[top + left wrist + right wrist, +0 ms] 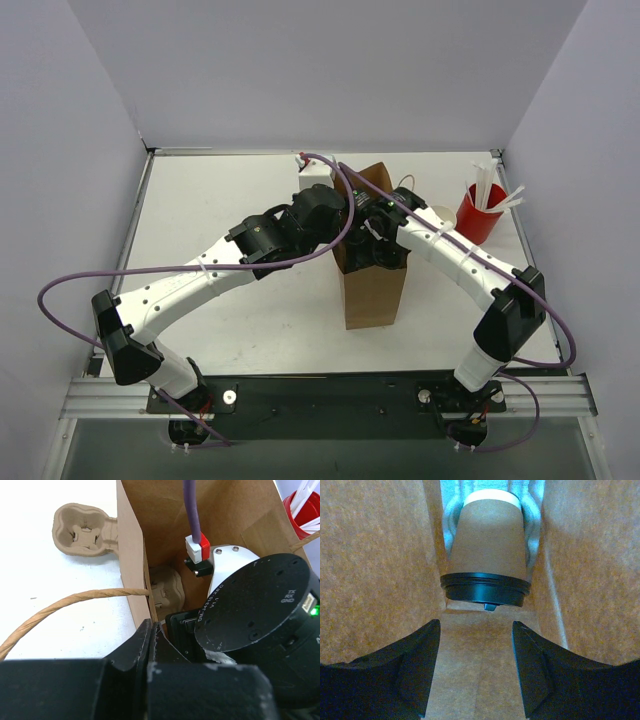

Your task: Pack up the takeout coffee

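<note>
Finding: the takeout coffee [487, 545] sits deep inside the paper bag [375, 290]. Its black lid [485, 587] faces the bag's mouth and its base is at the far end, against a pale moulded form that I cannot identify. The bag stands upright on the tabletop [230, 200].

Right gripper [476, 625]: it is inside the bag with its jaws apart and nothing between them. It is just short of the lid and does not touch it.

Left gripper [150, 640]: it is closed on the bag's left wall at the rim, beside the twine handle [65, 605].

Assessment: the cup appears to be placed. The step in hand is judged to be clearing the right gripper from the bag.

Recommendations:
- Draw the right gripper straight back along the bag's length, centred between the two side walls.
- Keep both fingers [410, 675] off the lid rim, since a nudge there could tip the cup.
- Do not let the wrist or its cable drag on the paper, because the bag is light and would lift or fold.
- The left pinch should steady the mouth until the right arm is fully out.
</note>
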